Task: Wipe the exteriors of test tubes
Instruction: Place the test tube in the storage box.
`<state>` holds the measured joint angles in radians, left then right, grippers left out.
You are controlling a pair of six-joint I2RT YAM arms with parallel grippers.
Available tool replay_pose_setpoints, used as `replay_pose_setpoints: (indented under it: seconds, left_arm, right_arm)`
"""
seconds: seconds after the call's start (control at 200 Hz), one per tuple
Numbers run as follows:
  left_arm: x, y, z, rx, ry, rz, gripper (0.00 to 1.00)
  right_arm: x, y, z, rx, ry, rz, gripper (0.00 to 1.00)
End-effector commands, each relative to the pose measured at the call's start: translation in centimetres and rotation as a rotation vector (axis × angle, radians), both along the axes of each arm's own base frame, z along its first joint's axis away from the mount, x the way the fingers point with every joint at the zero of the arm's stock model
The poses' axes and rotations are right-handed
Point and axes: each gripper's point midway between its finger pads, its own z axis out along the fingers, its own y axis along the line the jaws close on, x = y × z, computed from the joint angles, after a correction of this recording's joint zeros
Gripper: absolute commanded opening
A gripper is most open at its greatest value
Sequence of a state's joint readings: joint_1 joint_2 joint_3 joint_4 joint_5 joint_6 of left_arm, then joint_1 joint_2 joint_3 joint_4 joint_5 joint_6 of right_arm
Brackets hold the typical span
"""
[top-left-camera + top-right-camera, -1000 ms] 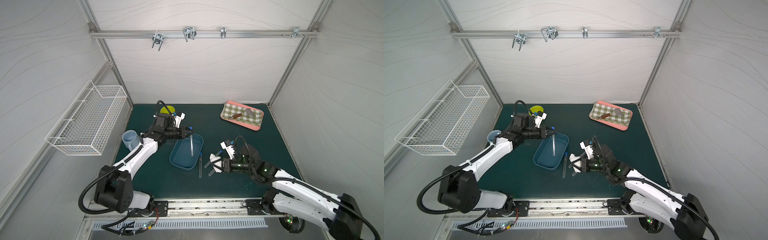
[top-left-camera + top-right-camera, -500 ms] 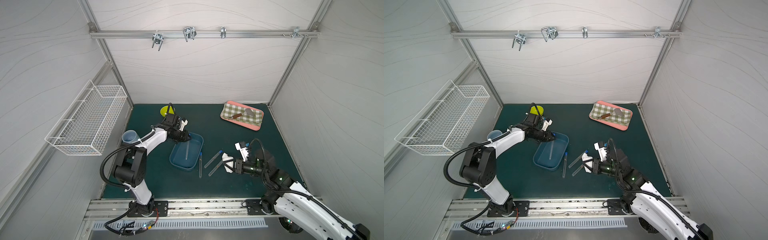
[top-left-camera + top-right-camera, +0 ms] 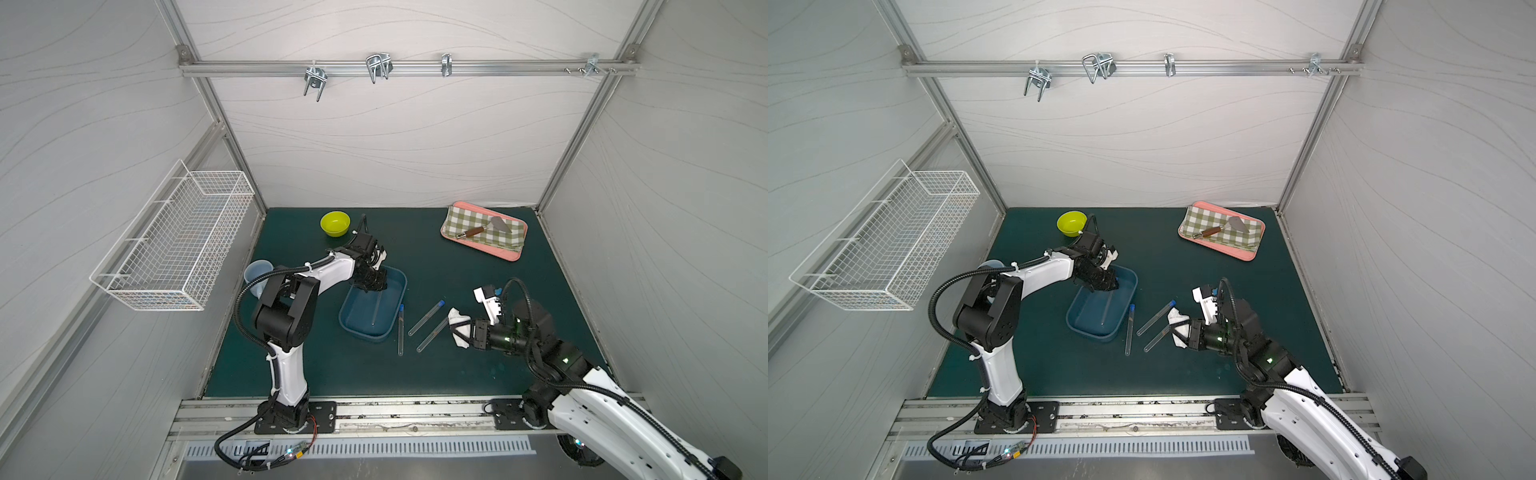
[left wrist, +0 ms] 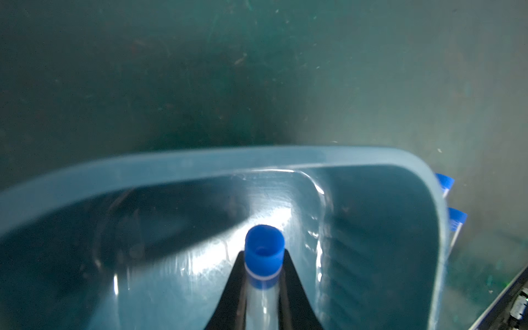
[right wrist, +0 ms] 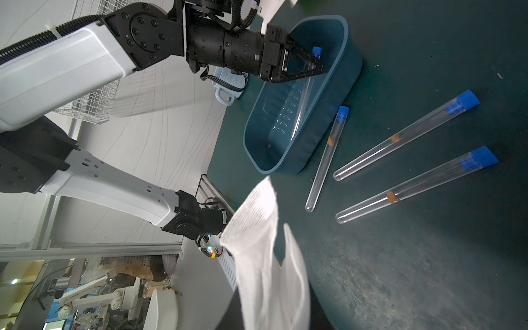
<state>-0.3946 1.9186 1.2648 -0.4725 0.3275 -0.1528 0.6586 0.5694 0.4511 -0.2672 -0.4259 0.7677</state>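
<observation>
My left gripper [image 3: 380, 286] [image 4: 263, 285] is shut on a clear test tube just below its blue cap [image 4: 264, 251]. It holds the tube [image 3: 376, 309] slanting down inside the blue tub [image 3: 345, 326] [image 4: 200, 163]. Three more test tubes lie on the green mat right of the tub: one [image 5: 328, 154] beside its wall and two [image 5: 400, 137] [image 5: 414, 185] farther right, each with an orange mark. My right gripper [image 3: 467, 332] [image 3: 1187, 332] is shut on a white cloth [image 5: 265, 257] [image 3: 459, 328], which hovers by the rounded end of the nearest tube [image 3: 432, 334].
A yellow-green bowl [image 3: 335, 223] and a pale blue cup [image 3: 257, 274] stand at the back left. A pink tray [image 3: 484, 249] with a checked cloth and a spatula sits at the back right. A wire basket [image 3: 174, 245] hangs on the left wall.
My left gripper has lowered the tube deeper into the tub. My right gripper has drawn back to the right with the cloth, uncovering the two tubes on the mat.
</observation>
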Motion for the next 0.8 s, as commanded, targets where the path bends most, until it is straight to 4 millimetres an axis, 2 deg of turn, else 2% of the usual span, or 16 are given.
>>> replay_pose_setpoints:
  seconds: [0.0,0.415,0.795]
  left_arm:
    - [1.6,-0.2,0.3,0.031,-0.042,-0.004,0.17]
    - [2.4,0.1,-1.2,0.077,-0.024,0.004,0.27]
    - [2.8,0.0,-0.7,0.079,-0.041,-0.005,0.29]
  right_arm:
    - [0.1,-0.4,0.0,-0.007,0.007,-0.018,0.20]
    - [0.9,-1.3,-1.4,-0.070,0.055,-0.084,0.20]
    - [1.0,-1.4,-1.5,-0.074,0.063,-0.096,0.20]
